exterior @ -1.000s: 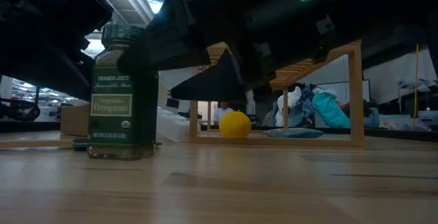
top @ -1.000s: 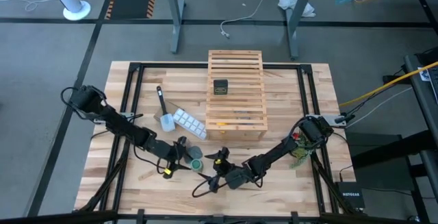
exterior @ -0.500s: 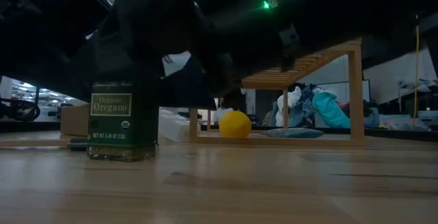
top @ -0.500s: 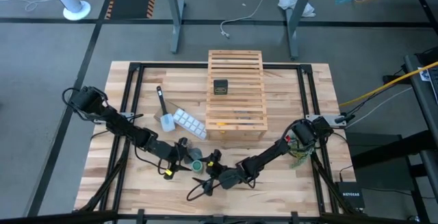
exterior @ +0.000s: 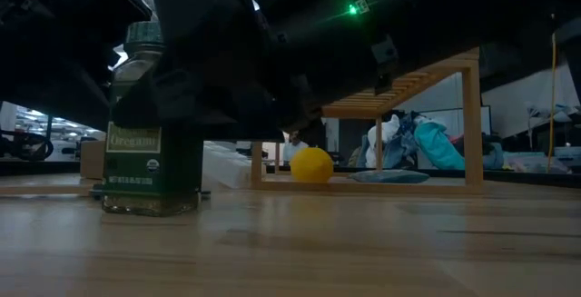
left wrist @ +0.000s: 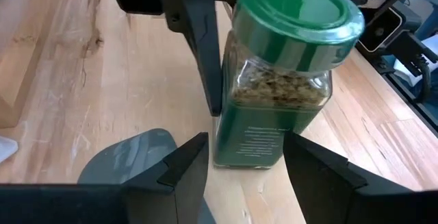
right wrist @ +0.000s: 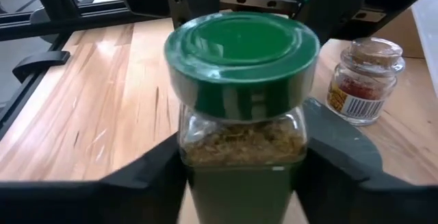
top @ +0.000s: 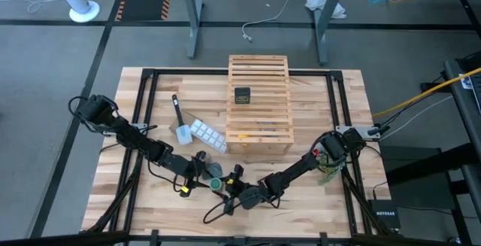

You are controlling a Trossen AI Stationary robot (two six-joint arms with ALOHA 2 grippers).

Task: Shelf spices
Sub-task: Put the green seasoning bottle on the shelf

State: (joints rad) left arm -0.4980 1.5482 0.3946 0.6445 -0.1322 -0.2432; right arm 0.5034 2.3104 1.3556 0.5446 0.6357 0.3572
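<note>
The green jar with the green lid [top: 216,180] is held upright just above the tabletop near the near edge; the low view shows it [exterior: 150,170] too. My right gripper [top: 227,187] [right wrist: 243,179] is shut on it. My left gripper [top: 204,169] [left wrist: 243,157] has its fingertips on either side of the jar's base [left wrist: 248,157]; I cannot tell whether they touch it. The tiny clear jar with brownish contents [right wrist: 363,80] stands beside it. The dark boxy jar [top: 242,95] sits on the slatted wooden rack [top: 259,107]. My right gripper pinches the green jar's glass body [right wrist: 243,145] below the lid between its two fingers [right wrist: 147,172], one on each side. It comes at the jar nearly level from the table's right. The jar stays upright with its base off the table [exterior: 150,208].
A white ice-cube tray [top: 207,135] and a dark-handled tool [top: 178,118] lie left of the rack. A flat grey-green pad [left wrist: 130,157] lies by the jar. A yellow round thing [exterior: 311,164] sits under the rack [exterior: 408,84]. Bare tabletop shows at the near right.
My right gripper has moved toward the table's left, onto the green jar, and its fingers now flank the jar's body. The jar has turned a little and shifted slightly in the air, staying upright.
</note>
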